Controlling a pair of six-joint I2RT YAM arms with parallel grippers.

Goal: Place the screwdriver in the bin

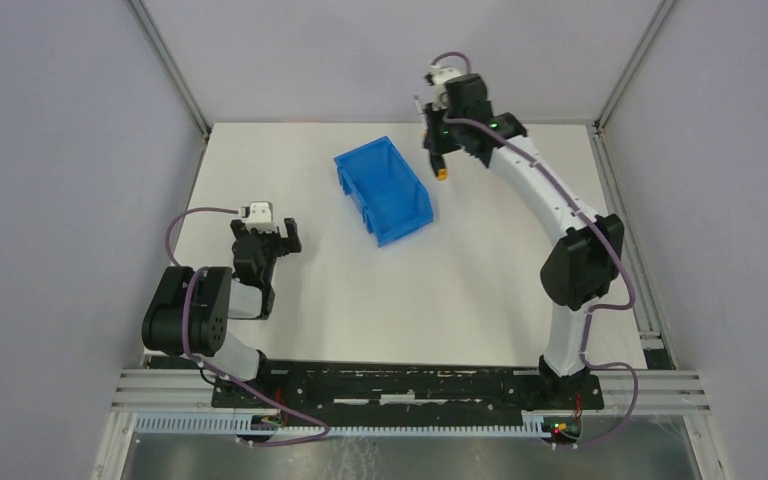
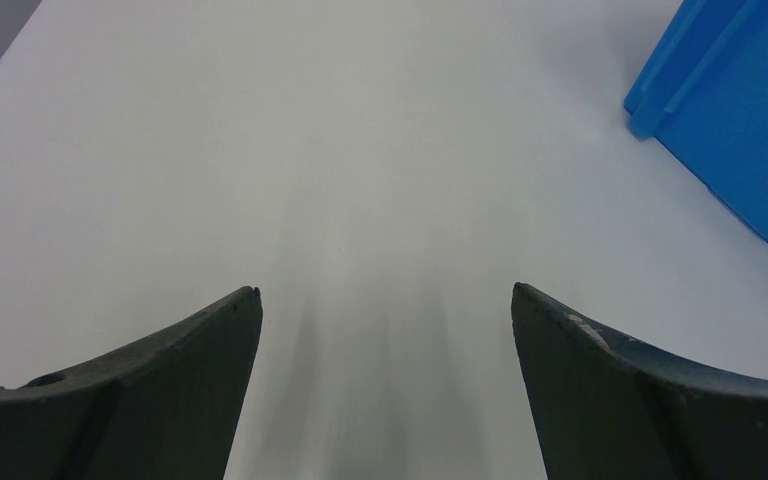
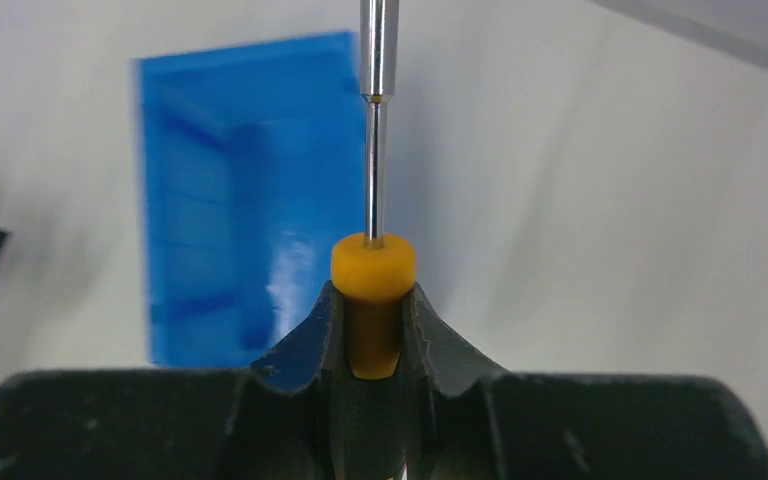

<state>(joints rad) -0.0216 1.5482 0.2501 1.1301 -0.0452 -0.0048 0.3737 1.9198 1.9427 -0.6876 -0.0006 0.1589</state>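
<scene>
Right gripper [image 3: 372, 296] clamped on screwdriver [image 3: 374, 268], just off the bin's [image 1: 384, 190] right rim. Left gripper [image 2: 385, 298] jaws apart over open table [image 2: 260, 150]. The wrist and top views show the grip.

A white tabletop [image 1: 480, 300] is lying under soft, even light. Pale grey walls [image 1: 380, 55] are enclosing it from 9 through 12 to 3 o'clock. Aluminium posts [image 1: 168, 65] are slanting up at 11 and 1 o'clock, and metal rails [image 1: 660, 390] are running along 6 o'clock.
</scene>
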